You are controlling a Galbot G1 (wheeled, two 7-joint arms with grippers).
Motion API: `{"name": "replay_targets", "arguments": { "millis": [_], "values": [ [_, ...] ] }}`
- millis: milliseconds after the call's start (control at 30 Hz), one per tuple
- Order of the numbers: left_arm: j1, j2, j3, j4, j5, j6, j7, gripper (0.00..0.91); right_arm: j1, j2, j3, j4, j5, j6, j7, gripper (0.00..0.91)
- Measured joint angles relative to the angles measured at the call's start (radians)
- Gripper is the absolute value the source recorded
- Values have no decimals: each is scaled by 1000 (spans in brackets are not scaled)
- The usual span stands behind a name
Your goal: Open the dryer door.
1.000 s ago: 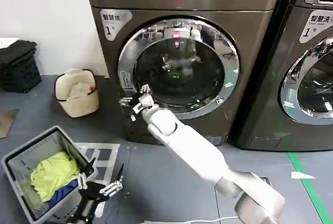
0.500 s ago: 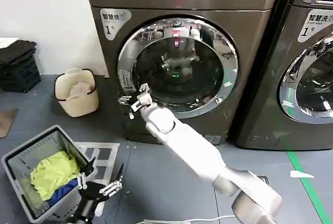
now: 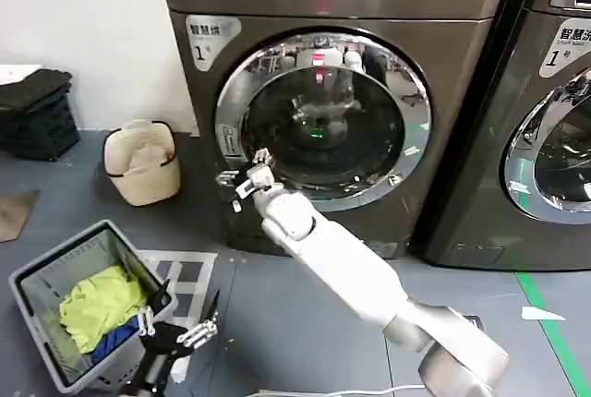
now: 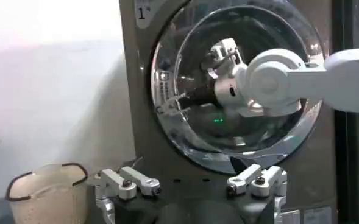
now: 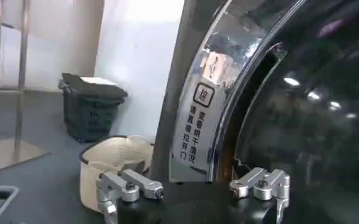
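away from the dryer door (image 3: 323,120) sits the idle left gripper (image 3: 175,328), fingers spread, by the laundry basket (image 3: 55,272) — farther in, the right gripper (image 3: 245,180), also spread, reaches the shut door's left rim, probably to catch its edge.

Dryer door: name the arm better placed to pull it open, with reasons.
Right. The right gripper, fingers open, is at the left rim of the dryer door; the left gripper hangs low near the laundry basket, away from the door.
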Motion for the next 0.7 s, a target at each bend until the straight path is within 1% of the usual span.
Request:
{"name": "replay_targets", "arguments": {
  "millis": [700],
  "values": [
    [-1, 0, -1, 1, 0, 0, 0, 907, -7, -1, 0, 13, -6, 1, 34, 907]
  ]
}}
